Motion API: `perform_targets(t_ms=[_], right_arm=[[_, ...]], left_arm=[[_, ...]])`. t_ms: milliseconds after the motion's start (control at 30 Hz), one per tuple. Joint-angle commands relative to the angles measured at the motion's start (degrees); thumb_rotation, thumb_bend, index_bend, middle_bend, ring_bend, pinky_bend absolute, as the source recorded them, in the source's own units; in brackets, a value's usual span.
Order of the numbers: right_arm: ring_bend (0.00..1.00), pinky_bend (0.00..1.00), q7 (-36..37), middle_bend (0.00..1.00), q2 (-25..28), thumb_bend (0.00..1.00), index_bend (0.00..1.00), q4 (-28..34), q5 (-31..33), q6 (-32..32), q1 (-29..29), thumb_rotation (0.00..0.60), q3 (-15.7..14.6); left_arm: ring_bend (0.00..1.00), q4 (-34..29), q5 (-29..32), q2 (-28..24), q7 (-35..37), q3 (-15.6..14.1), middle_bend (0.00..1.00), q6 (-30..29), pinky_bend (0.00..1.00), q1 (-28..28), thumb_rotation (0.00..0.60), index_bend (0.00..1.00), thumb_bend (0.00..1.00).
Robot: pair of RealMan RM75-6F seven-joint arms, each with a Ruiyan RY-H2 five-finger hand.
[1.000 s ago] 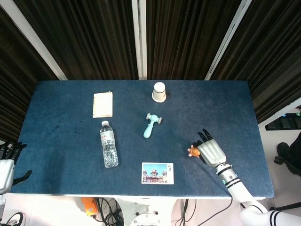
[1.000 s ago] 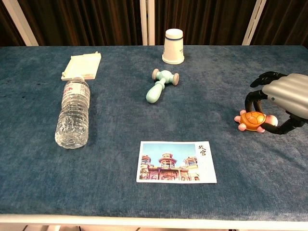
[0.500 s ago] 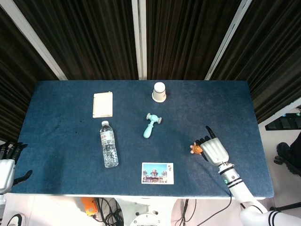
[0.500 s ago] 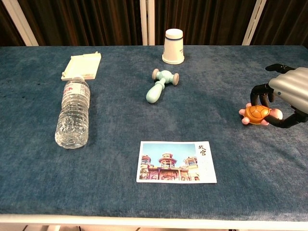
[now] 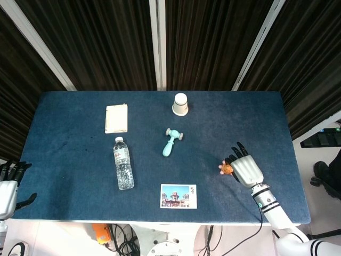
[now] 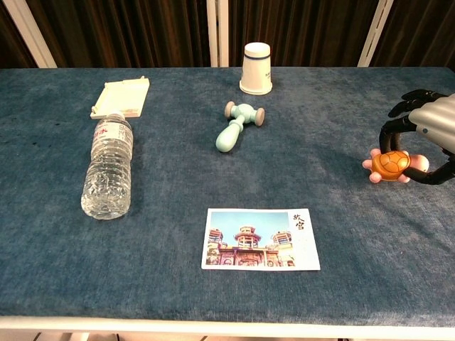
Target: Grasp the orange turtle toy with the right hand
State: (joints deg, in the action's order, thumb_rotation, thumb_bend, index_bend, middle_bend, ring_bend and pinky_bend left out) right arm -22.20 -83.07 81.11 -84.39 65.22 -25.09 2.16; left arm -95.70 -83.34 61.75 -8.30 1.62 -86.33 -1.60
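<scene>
Now we see our right hand (image 6: pixel 426 138) at the right side of the blue surface (image 6: pixel 163 177), pinching the orange turtle toy (image 6: pixel 390 165) between its dark fingers (image 6: pixel 392 128) and thumb. From the chest view the turtle looks lifted a little clear of the cloth, its shell turned toward the camera and its pink feet sticking out around it; from the head view the orange turtle toy (image 5: pixel 227 169) sits at the left edge of the right hand (image 5: pixel 245 169), whose pale back covers most of the grip.

Our left hand (image 5: pixel 9 184) hangs off the near left corner of the surface, fingers spread and nothing in them.

Elsewhere on the surface, a white paper cup (image 6: pixel 257 68) stands upside down at the far side near the middle. A mint toy hammer (image 6: pixel 237 126) lies just near of it. Farther left, a clear water bottle (image 6: pixel 109 165) lies on its side, its cap pointing at a cream flat box (image 6: pixel 120 97) at the far left. A postcard (image 6: pixel 260 239) showing a colourful building lies near the front edge, well left of the turtle.
</scene>
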Motion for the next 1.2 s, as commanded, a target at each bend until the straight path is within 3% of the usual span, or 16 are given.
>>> perform_targets(t_ms=[33,400,533,833,933,1067,1200], right_arm=[[0.12,0.0,-0.1,0.38,0.3,0.24,0.4,0.4,0.4,-0.8,-0.3,0.6,-0.1],[0.03,0.0,-1.2,0.26,1.8,0.23,0.25,2.6,2.3,-2.6,-0.7,0.6,-0.2],[0.02,0.0,-1.2,0.3,1.5,0.23,0.25,2.5,1.7,-1.8,-0.6,0.6,-0.3],[0.07,0.0,-2.2,0.46,0.3,0.31,0.45,1.0,2.0,-3.1,-1.1,0.6,-0.8],[0.17,0.0,-2.3,0.61,-0.8,0.37,0.67,0.3,1.5,-1.6,-0.9,0.6,-0.4],[0.35,0.0,1.3,0.86,-3.0,0.55,0.98,-3.1,-2.2,2.7,-0.4,0.6,-0.5],[0.41,0.0,2.7,0.91,-3.3,0.55,1.0,-4.4,-3.4,3.3,-0.3,0.6,-1.0]], left_arm=[[0.0,0.0,0.0,0.0,0.0,0.0,0.13,0.0,0.1,0.0,0.6,0.19,0.16],[0.0,0.1,0.1,0.0,0.2,0.0,0.13,0.1,0.1,0.0,0.6,0.2,0.16],[0.0,0.1,0.0,0.0,0.2,0.0,0.13,0.0,0.1,0.0,0.6,0.21,0.16],[0.0,0.2,0.1,0.0,0.2,0.0,0.13,0.1,0.1,0.0,0.6,0.21,0.16],[0.0,0.2,0.1,0.0,0.3,0.1,0.13,0.1,0.1,0.0,0.6,0.21,0.16],[0.0,0.2,0.1,-0.1,0.5,0.1,0.13,0.0,0.1,0.0,0.6,0.21,0.16],[0.0,0.2,-0.1,-0.1,0.4,0.0,0.13,-0.1,0.1,0.1,0.6,0.21,0.16]])
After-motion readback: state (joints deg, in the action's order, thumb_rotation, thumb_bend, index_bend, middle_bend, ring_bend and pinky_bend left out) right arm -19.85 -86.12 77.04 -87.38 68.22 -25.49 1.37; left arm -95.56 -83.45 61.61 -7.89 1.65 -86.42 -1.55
